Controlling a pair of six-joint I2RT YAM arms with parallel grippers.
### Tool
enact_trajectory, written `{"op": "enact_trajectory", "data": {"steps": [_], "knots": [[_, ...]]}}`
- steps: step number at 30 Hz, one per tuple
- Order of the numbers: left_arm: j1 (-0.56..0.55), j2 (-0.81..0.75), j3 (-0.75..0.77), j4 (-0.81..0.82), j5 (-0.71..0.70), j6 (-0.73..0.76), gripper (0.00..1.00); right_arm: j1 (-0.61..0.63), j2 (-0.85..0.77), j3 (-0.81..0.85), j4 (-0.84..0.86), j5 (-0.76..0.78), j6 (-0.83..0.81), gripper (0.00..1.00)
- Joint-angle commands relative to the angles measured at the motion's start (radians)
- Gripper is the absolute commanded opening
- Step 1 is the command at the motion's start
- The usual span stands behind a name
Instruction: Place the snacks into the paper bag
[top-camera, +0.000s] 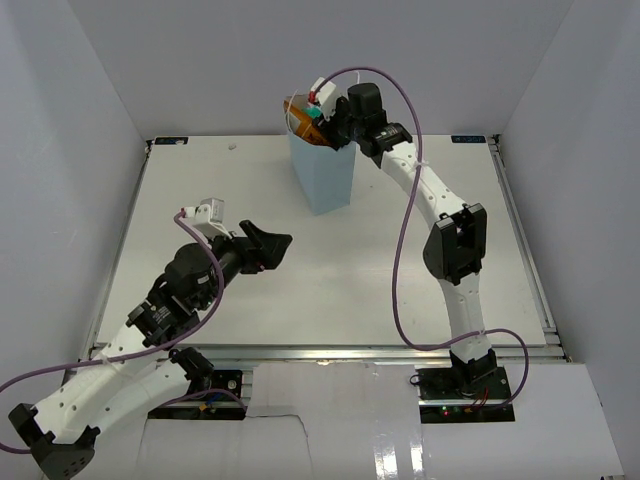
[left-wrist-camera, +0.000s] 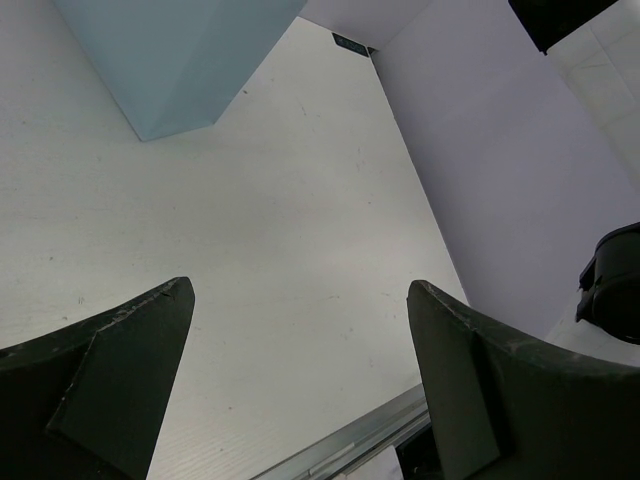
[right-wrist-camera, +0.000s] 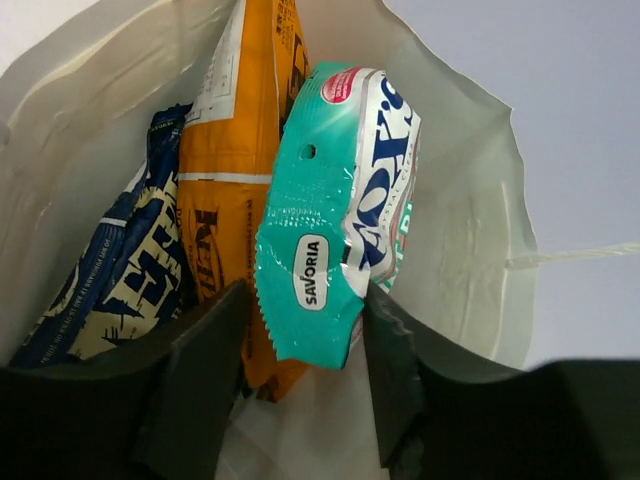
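Snack: teal pouch (right-wrist-camera: 335, 210), crinkled, with blue and red lettering, upright in the mouth of the paper bag (top-camera: 322, 180).
Right arm: right gripper (right-wrist-camera: 300, 335) letting go of the pouch's lower edge.
Neighbours: orange chip bag (right-wrist-camera: 230, 150) and dark blue packet (right-wrist-camera: 120, 270) crowd alongside.
Left arm: left gripper (left-wrist-camera: 300, 370) jaws wide, empty, over the table (left-wrist-camera: 300, 200).

Overhead, wrist views sharing paper bag (top-camera: 325, 180)

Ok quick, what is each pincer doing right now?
Left pincer: open, holding nothing.
Right pincer: opening, letting go of the crinkly teal snack pouch, in the mouth of the tall pale blue paper bag.
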Motion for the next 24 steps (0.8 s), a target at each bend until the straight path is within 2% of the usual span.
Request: {"op": "enact_trajectory", "data": {"steps": [1, 2, 5, 10, 14, 17, 18, 19, 24], "knots": [[0.003, -0.026, 0.01, -0.003, 0.005, 0.0, 0.98, -0.004, -0.074, 0.012, -0.039, 0.013, 0.006, 0.57], [0.001, -0.032, 0.016, -0.012, 0.002, 0.0, 0.98, -0.002, -0.09, 0.007, -0.028, 0.009, 0.009, 0.65], [0.001, -0.037, 0.03, -0.026, -0.004, 0.005, 0.98, -0.002, -0.153, 0.006, -0.025, -0.002, 0.014, 0.68], [0.003, -0.057, 0.044, -0.038, -0.004, 0.014, 0.98, -0.002, -0.277, -0.043, -0.022, -0.002, 0.044, 0.79], [0.003, -0.06, 0.062, -0.064, -0.009, 0.015, 0.98, -0.004, -0.381, -0.106, -0.042, -0.026, 0.102, 0.8], [0.001, -0.052, 0.084, -0.115, -0.009, 0.02, 0.98, -0.016, -0.478, -0.213, -0.071, -0.027, 0.179, 0.99], [0.001, -0.051, 0.087, -0.124, -0.009, 0.02, 0.98, -0.019, -0.505, -0.247, -0.085, -0.027, 0.197, 0.92], [0.001, -0.049, 0.09, -0.136, -0.009, 0.021, 0.98, -0.024, -0.562, -0.285, -0.1, -0.022, 0.211, 0.9], [0.001, -0.035, 0.121, -0.214, -0.03, 0.04, 0.98, -0.123, -0.745, -0.592, -0.132, -0.106, 0.268, 0.9]]}}
